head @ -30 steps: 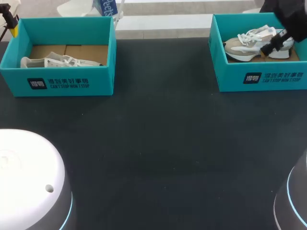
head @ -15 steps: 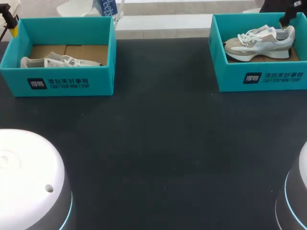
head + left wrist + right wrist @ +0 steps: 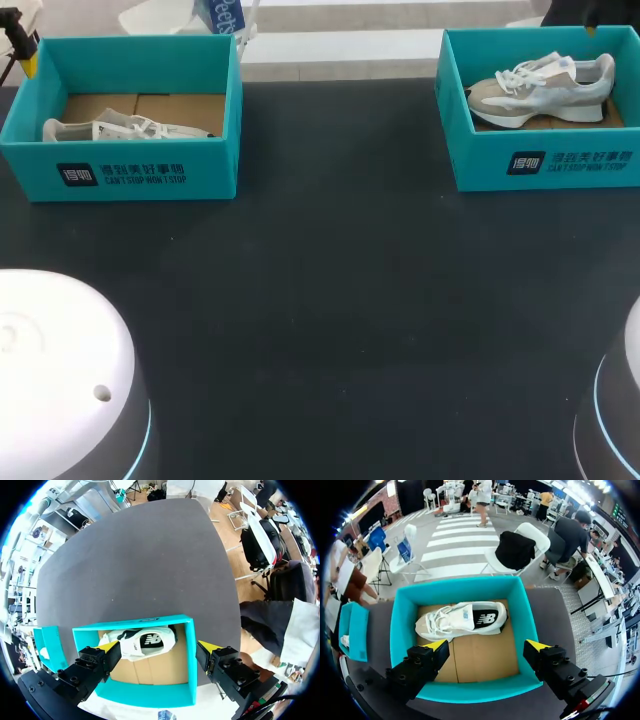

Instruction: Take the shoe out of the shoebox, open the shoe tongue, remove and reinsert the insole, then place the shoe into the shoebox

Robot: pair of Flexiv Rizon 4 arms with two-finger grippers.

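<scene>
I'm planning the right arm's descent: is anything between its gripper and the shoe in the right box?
Nothing visible does. The right gripper hangs open above the lidless right shoebox, and the shoe lies uncovered inside, just ahead of the gripper.

Two shoeboxes [image 3: 215, 172] [image 3: 478, 165], two shoes [image 3: 110, 129] [image 3: 545, 88] (one apiece)
</scene>
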